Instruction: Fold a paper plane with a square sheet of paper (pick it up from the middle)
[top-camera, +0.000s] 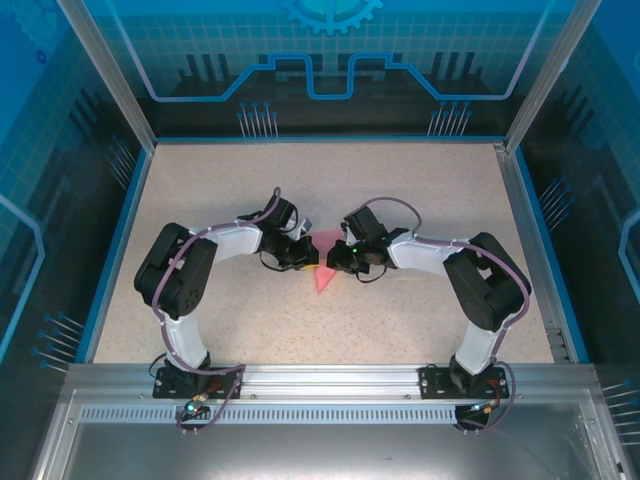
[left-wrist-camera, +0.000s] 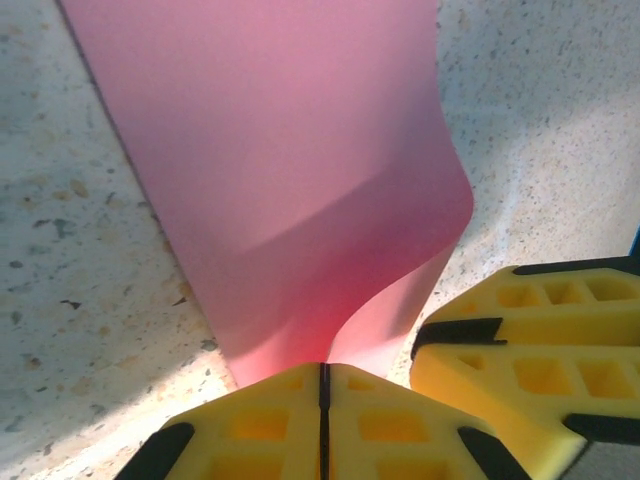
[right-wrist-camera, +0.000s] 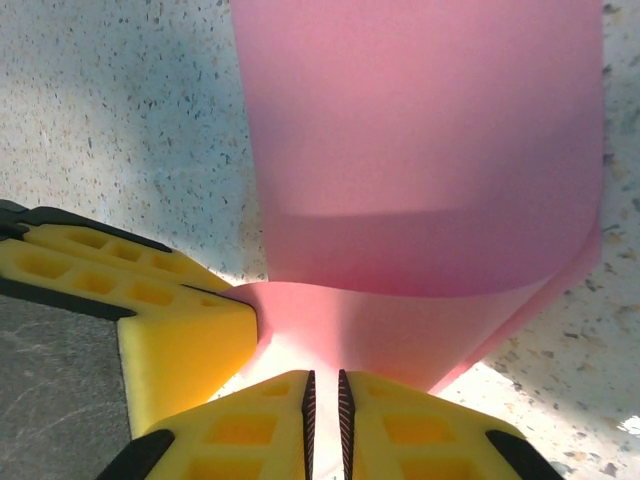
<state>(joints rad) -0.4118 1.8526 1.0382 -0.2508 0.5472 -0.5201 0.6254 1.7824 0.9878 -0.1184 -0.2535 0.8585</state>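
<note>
**Inspection: both pincers on the pink sheet at bench centre**

Position. From above, my two arms fold inward and meet over the centre of the bench (top-camera: 200, 200), about midway between its left and right edges and well clear of the far edge. My left pincer (top-camera: 306, 256) and my right pincer (top-camera: 336, 258) face each other, tips just beside one another.

Task item. The sheet of paper (top-camera: 325, 275) lies between the two pincers. From above it shows as a small pink wedge pointing toward the near edge of the bench. It is not flat. In my left wrist view it rises from my fingertips and bends in an S-curve along one side. In my right wrist view one part curls over, with a second layer running away above it. The speckled bench surface shows on both sides of the paper.

Left pincer. Clenched. The yellow fingers (left-wrist-camera: 260, 425) meet along a thin dark seam, and the paper's edge enters that seam, so I am grasping the sheet here.

Right pincer. Closed to a narrow slit, with the yellow fingers (right-wrist-camera: 420, 430) nearly touching. The paper runs down into the slit, but I am not grasping the sheet here.

Clearance. In each wrist view the opposite pincer's yellow fingertip sits close beside my own, against the same stretch of paper. Whether the two pincers touch each other, I cannot tell.
</note>
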